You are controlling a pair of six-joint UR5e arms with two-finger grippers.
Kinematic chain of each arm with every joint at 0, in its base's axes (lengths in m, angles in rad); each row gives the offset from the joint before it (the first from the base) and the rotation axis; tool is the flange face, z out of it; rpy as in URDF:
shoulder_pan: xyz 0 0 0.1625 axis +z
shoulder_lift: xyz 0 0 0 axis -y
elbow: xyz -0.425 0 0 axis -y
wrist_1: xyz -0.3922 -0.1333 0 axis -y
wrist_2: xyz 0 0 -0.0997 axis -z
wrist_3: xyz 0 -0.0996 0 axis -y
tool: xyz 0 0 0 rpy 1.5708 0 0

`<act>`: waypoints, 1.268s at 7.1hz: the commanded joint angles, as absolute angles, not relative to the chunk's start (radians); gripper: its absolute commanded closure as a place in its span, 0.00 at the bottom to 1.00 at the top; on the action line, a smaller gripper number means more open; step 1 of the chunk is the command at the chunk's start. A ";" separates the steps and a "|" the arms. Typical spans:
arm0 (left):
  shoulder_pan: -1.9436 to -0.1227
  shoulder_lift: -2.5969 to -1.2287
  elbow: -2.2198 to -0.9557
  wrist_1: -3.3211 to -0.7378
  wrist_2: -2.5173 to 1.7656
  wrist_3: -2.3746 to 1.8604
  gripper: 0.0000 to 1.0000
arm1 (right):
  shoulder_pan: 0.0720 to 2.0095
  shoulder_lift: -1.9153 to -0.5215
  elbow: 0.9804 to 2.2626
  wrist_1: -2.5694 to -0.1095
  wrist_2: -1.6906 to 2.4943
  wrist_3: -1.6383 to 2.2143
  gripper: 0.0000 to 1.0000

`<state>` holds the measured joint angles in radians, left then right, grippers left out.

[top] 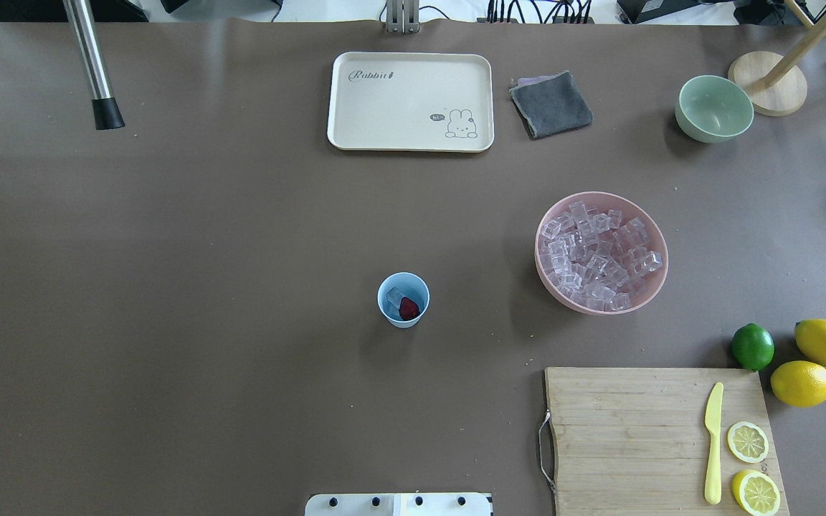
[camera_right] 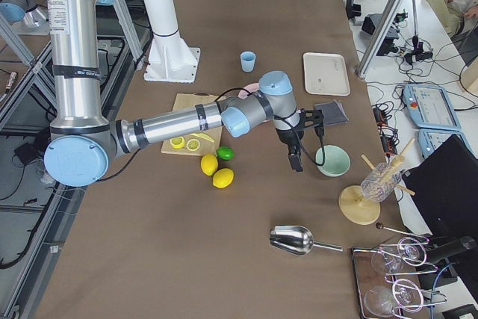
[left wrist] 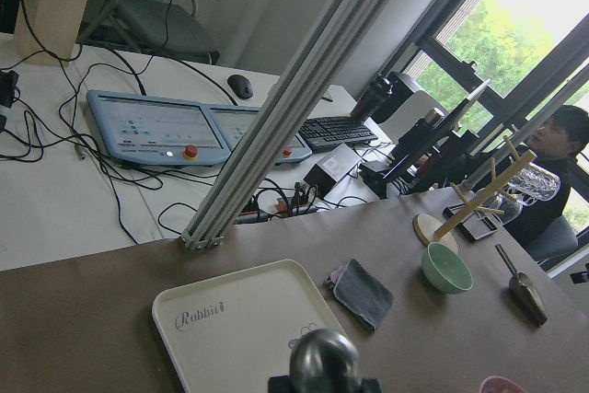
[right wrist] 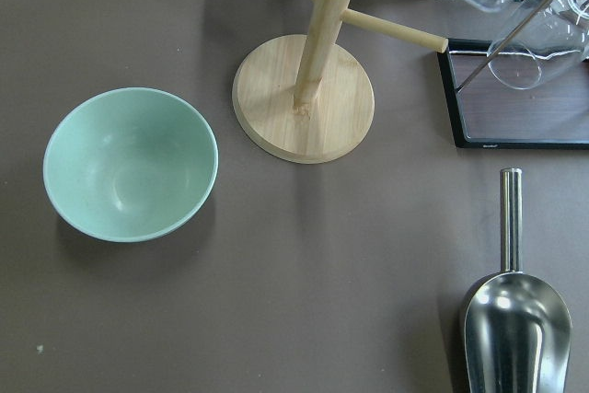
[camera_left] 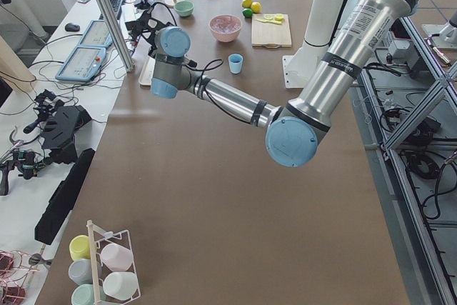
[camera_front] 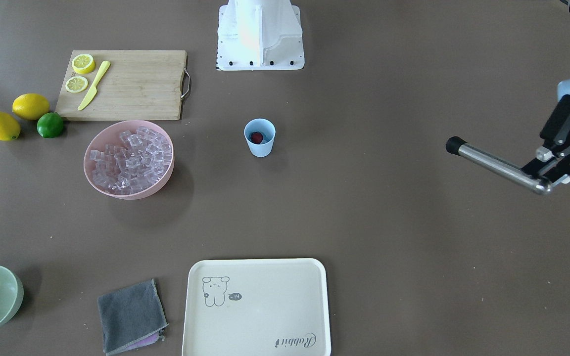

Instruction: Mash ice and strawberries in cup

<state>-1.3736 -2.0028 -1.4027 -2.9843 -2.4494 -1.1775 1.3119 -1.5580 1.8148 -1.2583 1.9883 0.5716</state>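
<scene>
Steel, with a black cap at its free end, the rod (camera_front: 498, 165) is clamped between the fingers of the left gripper (camera_front: 554, 174), which grasp it close to its rounded end and hold it clear of the table (camera_front: 389, 222), with the cap pointing to ten o'clock in the front-facing view. Well apart from it, at nine o'clock of the cap, the light blue cup (camera_front: 260, 148) stands upright near the middle of the table, with the dark red strawberry (camera_front: 256, 137) inside it, lying against some clear ice (top: 393, 295). Many more such cubes fill the pink bowl (camera_front: 131, 194), between eight and nine o'clock of the cup, and the cream tray (camera_front: 265, 321) lies at six o'clock of the cup. The right gripper (camera_right: 293, 156) hangs beside the pale green bowl (camera_right: 332, 160), seen only in the right side view, and its fingers are parted
</scene>
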 commanded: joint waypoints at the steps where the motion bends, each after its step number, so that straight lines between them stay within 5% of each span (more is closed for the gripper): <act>1: -1.495 -1.953 -1.281 -2.978 -2.548 -1.108 1.00 | 1.299 -1.551 1.816 -1.258 1.988 0.565 0.00; 5: -1.578 -1.879 -1.259 -2.636 -2.592 -0.783 1.00 | 1.232 -1.514 1.801 -1.259 1.970 0.572 0.00; 9: -1.578 -1.836 -1.250 -2.579 -2.585 -0.720 1.00 | 1.216 -1.506 1.775 -1.258 1.939 0.571 0.00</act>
<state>-1.5794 -1.8509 -1.2538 -2.5833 -2.5858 -0.7387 1.2173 -1.5079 1.7857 -1.2591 1.9397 0.5720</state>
